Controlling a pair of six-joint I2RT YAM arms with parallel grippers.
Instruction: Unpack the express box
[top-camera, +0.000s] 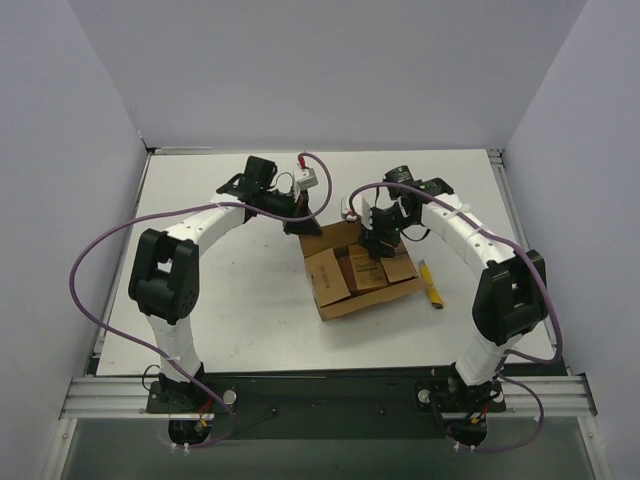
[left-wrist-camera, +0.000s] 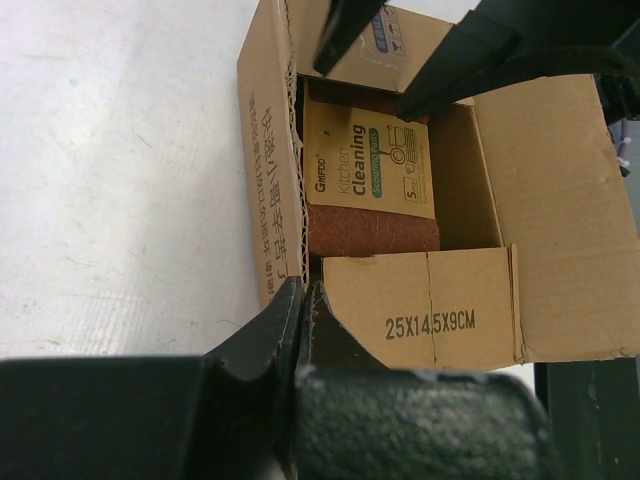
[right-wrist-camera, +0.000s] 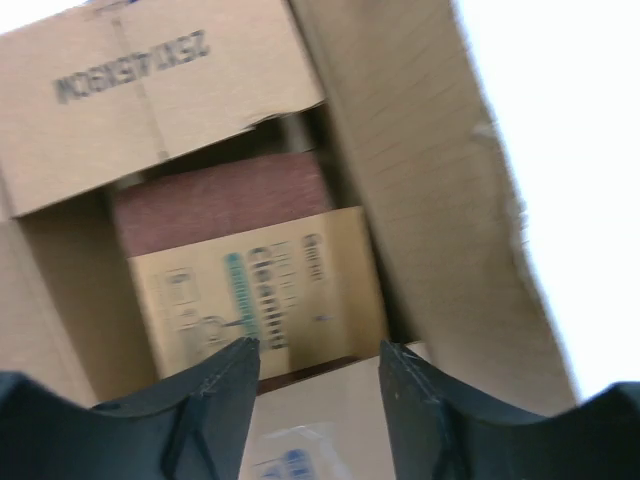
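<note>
The express box (top-camera: 328, 278) lies in the middle of the table with its flaps spread open; one flap (left-wrist-camera: 430, 310) reads 25X14.5X9CM. Inside lies a flat brown packet (left-wrist-camera: 368, 165) with a dark red band, printed "Kitchen Cleaning". My left gripper (left-wrist-camera: 303, 292) is shut at the box's far left corner (top-camera: 300, 224), and the corrugated edge of the side flap runs in between its fingers. Over the open box hangs my right gripper (right-wrist-camera: 318, 350), open and holding nothing, with the packet (right-wrist-camera: 250, 280) just beyond its fingertips. Its two dark fingers (left-wrist-camera: 345, 30) also show in the left wrist view.
A small yellow utility knife (top-camera: 431, 285) lies on the table just right of the box. White walls enclose the table on the left, back and right. The right flap under the right gripper carries blue print.
</note>
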